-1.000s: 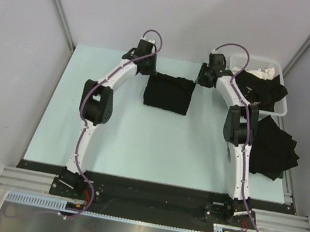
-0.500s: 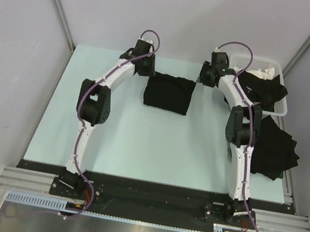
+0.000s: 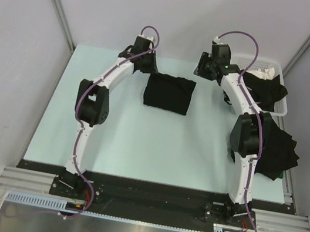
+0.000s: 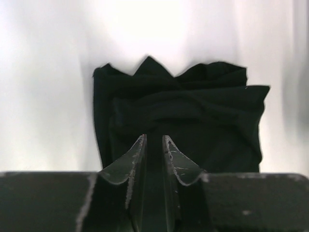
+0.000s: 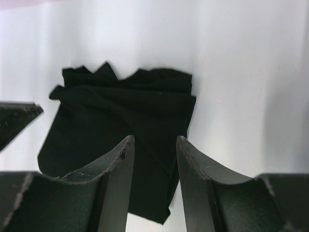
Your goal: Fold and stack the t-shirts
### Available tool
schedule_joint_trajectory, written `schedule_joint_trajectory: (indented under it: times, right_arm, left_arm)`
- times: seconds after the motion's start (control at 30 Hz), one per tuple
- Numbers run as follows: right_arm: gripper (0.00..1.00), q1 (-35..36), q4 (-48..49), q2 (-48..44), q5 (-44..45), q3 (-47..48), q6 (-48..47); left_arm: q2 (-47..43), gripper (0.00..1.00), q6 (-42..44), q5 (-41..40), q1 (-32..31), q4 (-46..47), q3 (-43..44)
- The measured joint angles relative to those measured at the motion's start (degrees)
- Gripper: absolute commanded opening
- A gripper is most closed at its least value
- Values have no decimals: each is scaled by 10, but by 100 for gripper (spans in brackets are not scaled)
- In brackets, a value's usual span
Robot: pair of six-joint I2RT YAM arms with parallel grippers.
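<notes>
Left jaws narrow and empty, right jaws wider and empty, both hovering just beyond the far corners of a folded black t-shirt (image 3: 169, 93) lying on the pale surface (image 3: 127, 141). Risk: pinching only the top layer could pull the fold open

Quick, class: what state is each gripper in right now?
Left gripper: slightly open, holding nothing.
Right gripper: open, holding nothing.

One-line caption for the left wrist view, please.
Left gripper, jaws narrowly parted and empty, facing a folded black t-shirt on the pale table.
</notes>
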Motion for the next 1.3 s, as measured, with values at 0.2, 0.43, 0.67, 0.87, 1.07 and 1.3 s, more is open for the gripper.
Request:
schedule_joint_trajectory:
  times: [0.2,0.43,0.67,0.87,1.07,1.3]
  right_arm:
    - [45,-1,-16,-12,0,-36,-3]
    - [45,-9,-28,-12,-1,-37,-17]
    - [45,-16,-37,-12,-4,-37,-26]
    - [45,-16,-37,-13,-9,-39,-28]
    - [45,-14,-37,-13,-9,-46,-27]
    - [45,-6,-33,-14,-12,-61,-21]
  left_arm:
    - [45,24,-22,20,0,26,35]
    - [111,25,-48,41,0,50,65]
    - [136,26,-50,18,0,72,71]
    - [136,28,-49,-10,1,101,74]
    - [129,26,-48,-14,2,103,74]
    - [68,22,-38,-2,3,78,34]
